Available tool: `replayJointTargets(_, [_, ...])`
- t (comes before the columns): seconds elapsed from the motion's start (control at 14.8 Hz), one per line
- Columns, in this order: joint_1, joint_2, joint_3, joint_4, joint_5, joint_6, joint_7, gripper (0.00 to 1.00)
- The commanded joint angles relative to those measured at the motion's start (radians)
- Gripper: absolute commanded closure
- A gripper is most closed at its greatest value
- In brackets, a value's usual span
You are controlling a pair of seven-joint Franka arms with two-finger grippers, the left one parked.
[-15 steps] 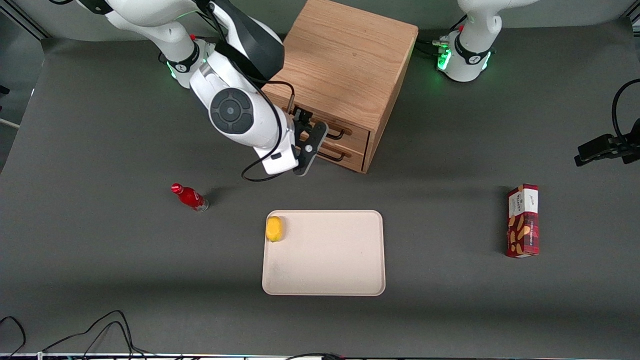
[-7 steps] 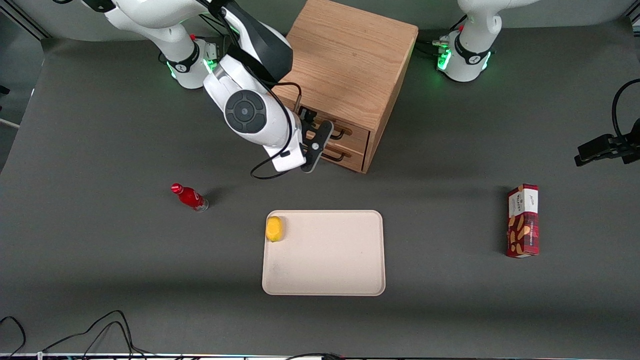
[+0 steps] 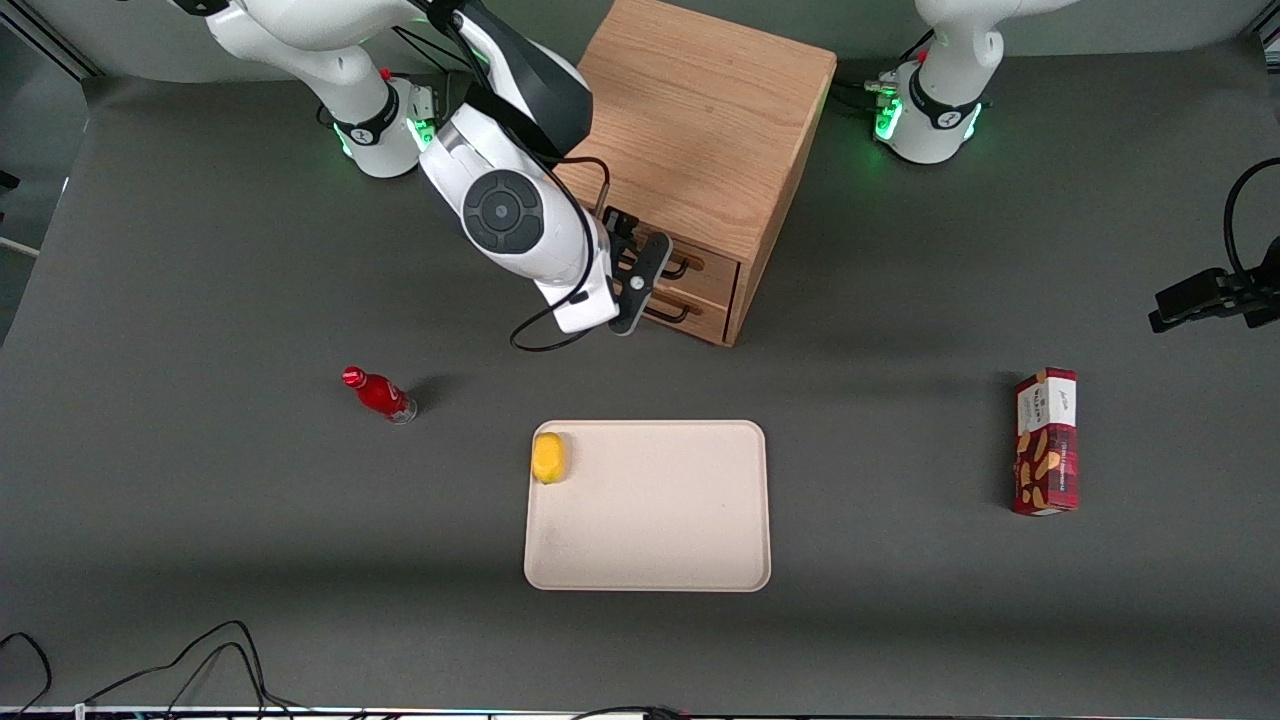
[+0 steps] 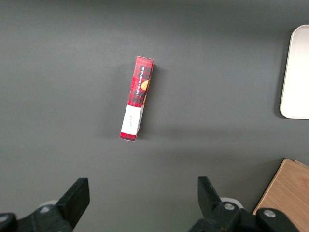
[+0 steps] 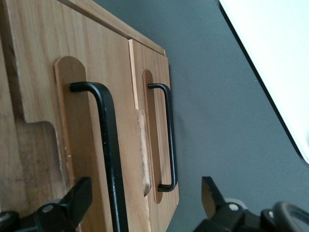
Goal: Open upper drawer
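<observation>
The wooden cabinet (image 3: 690,130) stands at the back of the table, its two drawer fronts facing the front camera at an angle. The upper drawer (image 3: 712,264) sits flush with the cabinet front, and so does the lower one. Its black wire handle (image 3: 682,268) shows close up in the right wrist view (image 5: 109,145). My gripper (image 3: 640,285) is open right in front of the drawer fronts. The upper handle runs between its fingertips (image 5: 77,200), close to one of them and touching neither. The lower drawer's handle (image 5: 166,140) is also between the fingers, nearer the table.
A beige tray (image 3: 650,540) with a yellow fruit (image 3: 548,457) at one corner lies nearer the front camera than the cabinet. A red bottle (image 3: 380,395) lies toward the working arm's end. A red snack box (image 3: 1046,441) lies toward the parked arm's end.
My arm has shifted only slightly, the open gripper staying in front of the drawer handles. Both drawers have stayed where they were.
</observation>
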Motion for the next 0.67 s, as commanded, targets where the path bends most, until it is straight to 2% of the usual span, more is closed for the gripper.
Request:
replayJointTargets(0.0, [-0.005, -0.031, 0.003, -0.048, -0.003, 0.030, -0.023, 0.00])
replayJointTargets(0.61, [-0.011, -0.012, 0.003, -0.054, -0.038, 0.066, -0.023, 0.00])
